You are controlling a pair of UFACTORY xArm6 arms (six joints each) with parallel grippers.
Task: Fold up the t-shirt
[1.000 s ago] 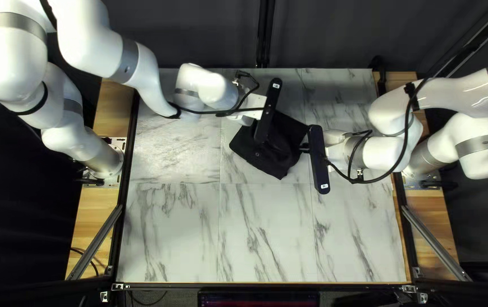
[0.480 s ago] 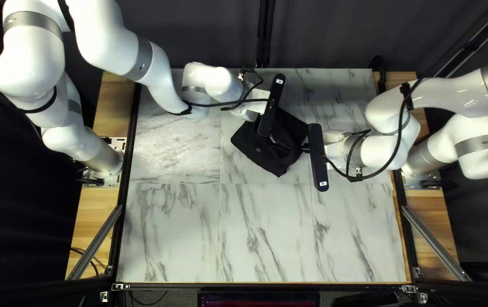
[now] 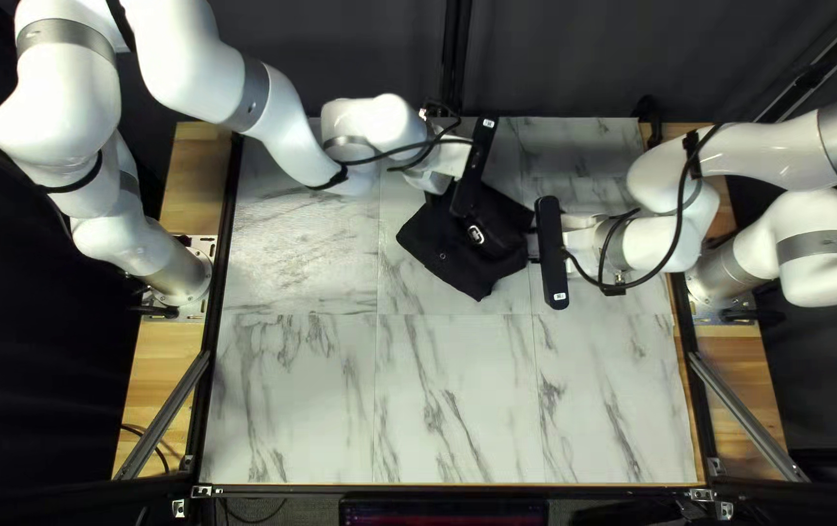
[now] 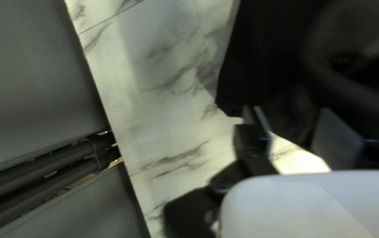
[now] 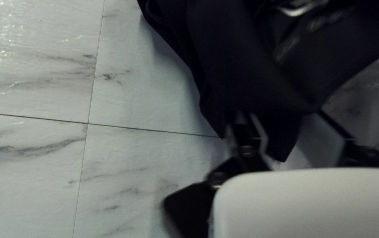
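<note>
My left arm (image 3: 272, 117) is arched high, crossing the view's top edge, then down to the far middle — left gripper (image 3: 454, 156) angled inward. Right arm (image 3: 760, 156) reaches in from the right, right gripper (image 3: 532, 245) pointing toward the left one, near but apart. Wrist views: left gripper (image 4: 288, 110) fingers wide apart, right gripper (image 5: 280, 114) same — both spread.

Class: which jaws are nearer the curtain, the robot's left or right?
Left. The left jaws are where the shirt faces the curtain; the right jaws, at a corner, are farther away.
</note>
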